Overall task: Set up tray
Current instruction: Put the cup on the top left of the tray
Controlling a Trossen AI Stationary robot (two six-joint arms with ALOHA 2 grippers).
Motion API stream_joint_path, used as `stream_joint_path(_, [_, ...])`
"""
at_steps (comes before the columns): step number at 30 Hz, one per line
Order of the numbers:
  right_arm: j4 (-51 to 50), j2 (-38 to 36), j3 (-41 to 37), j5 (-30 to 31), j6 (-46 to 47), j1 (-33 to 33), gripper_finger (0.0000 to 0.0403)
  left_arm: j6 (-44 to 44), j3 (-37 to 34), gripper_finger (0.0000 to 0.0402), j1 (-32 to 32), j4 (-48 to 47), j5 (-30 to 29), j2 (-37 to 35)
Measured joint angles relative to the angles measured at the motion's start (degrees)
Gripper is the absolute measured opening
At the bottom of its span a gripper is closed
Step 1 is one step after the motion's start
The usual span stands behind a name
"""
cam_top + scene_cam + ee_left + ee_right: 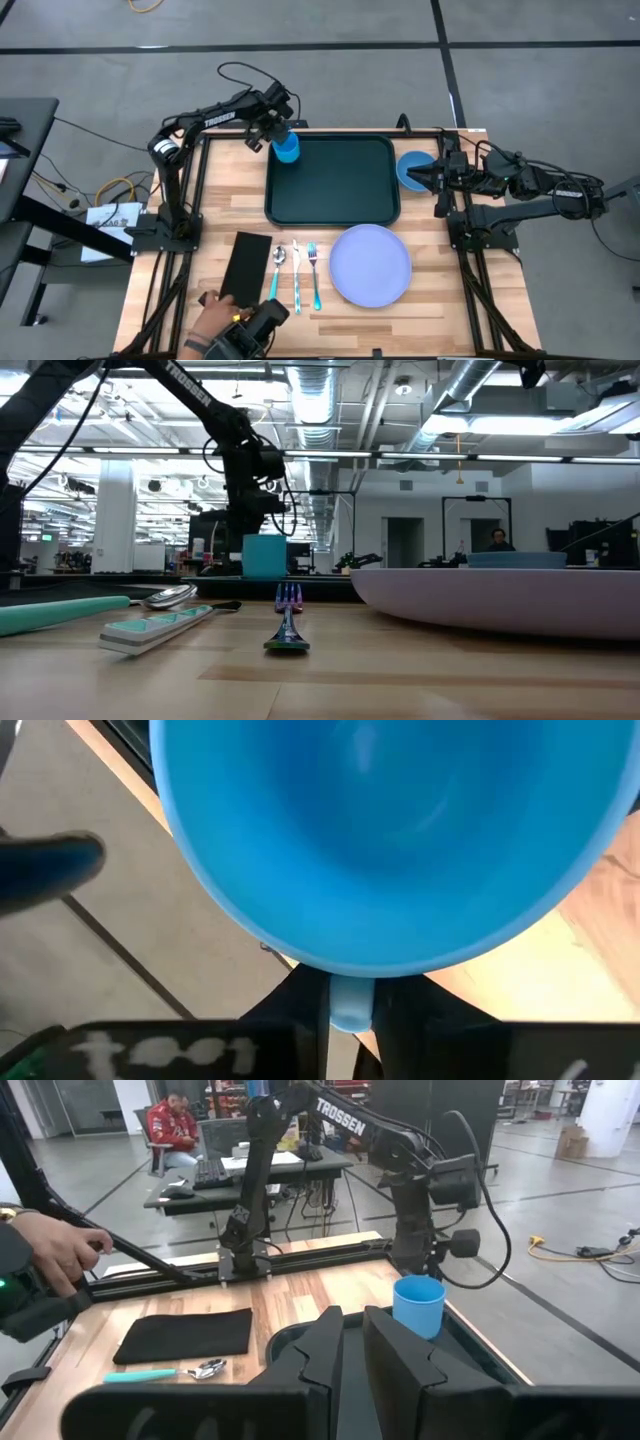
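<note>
A blue cup (287, 150) is upright over the far left corner of the dark green tray (340, 185), with my left gripper (274, 136) shut on it. I cannot tell whether its base touches the tray. In the low view the cup (264, 556) shows below the left arm. My right gripper (352, 1348) is shut with nothing in it and hovers at the tray's right side, above a blue bowl (410, 163). My left gripper pinches the cup's handle (350, 1004) between its two fingers. The handle is on the cup's far left side. The fingers come steeply from above, slanting in from the far left. The cup stays upright, mouth up.
A lavender plate (370, 263) lies near the front, right of a fork (314, 272), knife (296, 276) and spoon (278, 264). A black napkin (247, 267) lies left of them. A person's hand (213, 312) with a device reaches in at the front edge.
</note>
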Motion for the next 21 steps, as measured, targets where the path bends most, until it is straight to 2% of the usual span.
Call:
stream_joint_path(7, [-0.02, 0.01, 0.0, 0.02, -0.02, 0.0, 0.0038, -0.07, 0.0, 0.0053, 0.31, -0.04, -0.03, -0.01])
stream_joint_path(21, [-0.22, 0.0, 0.0, 0.02, 0.0, 0.0, 0.0038, -0.87, 0.0, 0.0058, 0.31, -0.37, 0.03, -0.01])
